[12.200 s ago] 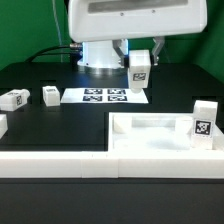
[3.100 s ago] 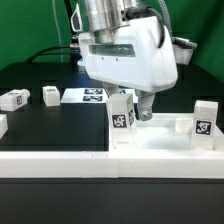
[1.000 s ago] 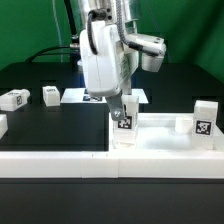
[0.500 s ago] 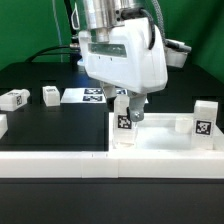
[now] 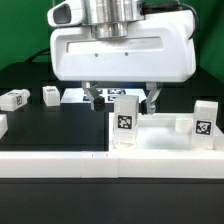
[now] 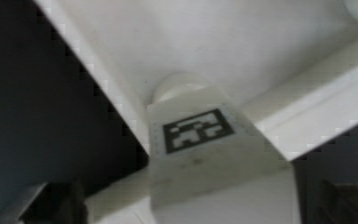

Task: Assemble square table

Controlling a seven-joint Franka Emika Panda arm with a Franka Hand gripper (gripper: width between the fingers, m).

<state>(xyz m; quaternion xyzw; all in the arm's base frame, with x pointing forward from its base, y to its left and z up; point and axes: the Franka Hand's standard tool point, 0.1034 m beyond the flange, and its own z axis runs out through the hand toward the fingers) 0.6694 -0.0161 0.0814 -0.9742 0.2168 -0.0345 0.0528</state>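
Observation:
The white square table top (image 5: 160, 138) lies with its rim up at the exterior view's right. One white tagged leg (image 5: 123, 122) stands upright at its near left corner, and a second leg (image 5: 203, 120) stands at its right corner. My gripper (image 5: 121, 101) hangs over the left leg, open, with a finger (image 5: 152, 99) on each side and clear of it. In the wrist view the same leg (image 6: 197, 132) fills the space between the two dark fingers of my gripper (image 6: 202, 205), with the table top's rim (image 6: 114, 45) behind.
Two loose legs (image 5: 14, 99) (image 5: 50, 95) lie on the black table at the exterior view's left, and a third white piece (image 5: 2, 125) shows at the left edge. The marker board (image 5: 105, 95) lies behind the gripper. The long white border wall (image 5: 60, 162) runs along the front.
The hand has turned about its vertical axis so its broad face is toward the camera. The jaws have opened and let go of the left leg, which stays upright.

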